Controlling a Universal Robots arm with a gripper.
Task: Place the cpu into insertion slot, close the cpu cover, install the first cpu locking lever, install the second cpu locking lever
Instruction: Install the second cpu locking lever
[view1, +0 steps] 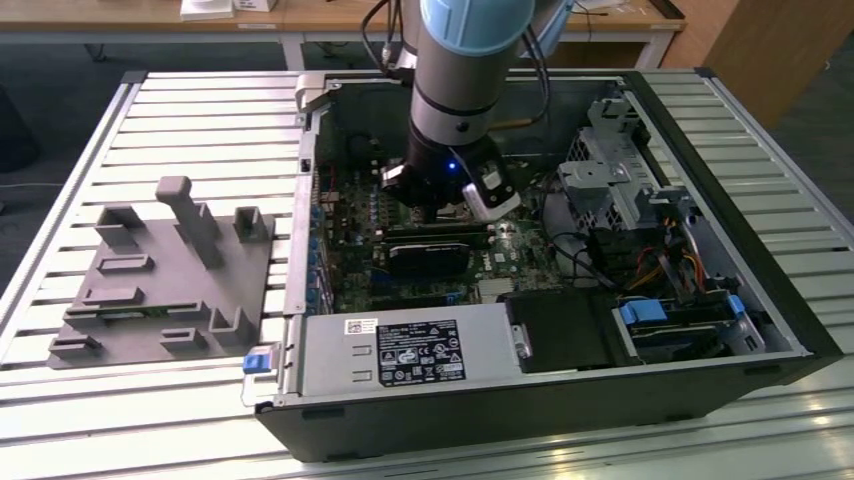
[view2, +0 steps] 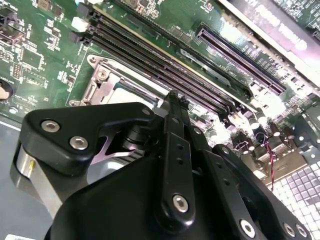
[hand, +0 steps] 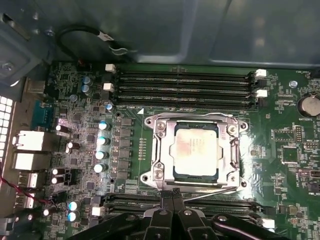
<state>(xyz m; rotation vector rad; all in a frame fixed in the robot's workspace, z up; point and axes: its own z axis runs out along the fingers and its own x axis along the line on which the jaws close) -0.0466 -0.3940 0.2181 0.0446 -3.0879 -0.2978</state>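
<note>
Cpu (hand: 196, 150) lies flat, face up, under the closed cpu cover (hand: 158, 150).

Cpu (hand: 196, 152): flat square chip, pale beige-silver face, lying level inside the insertion slot (hand: 196, 176), whose dark edge shows as a thin border around it. Cpu cover (hand: 161, 150): silvery metal frame plate, closed flat over the socket, its open window framing the chip's face. Socket sits on the green motherboard between two banks of long black memory slots. In the second wrist view, cover (view2: 100, 85) and chip corner (view2: 127, 92) partly visible.
</note>
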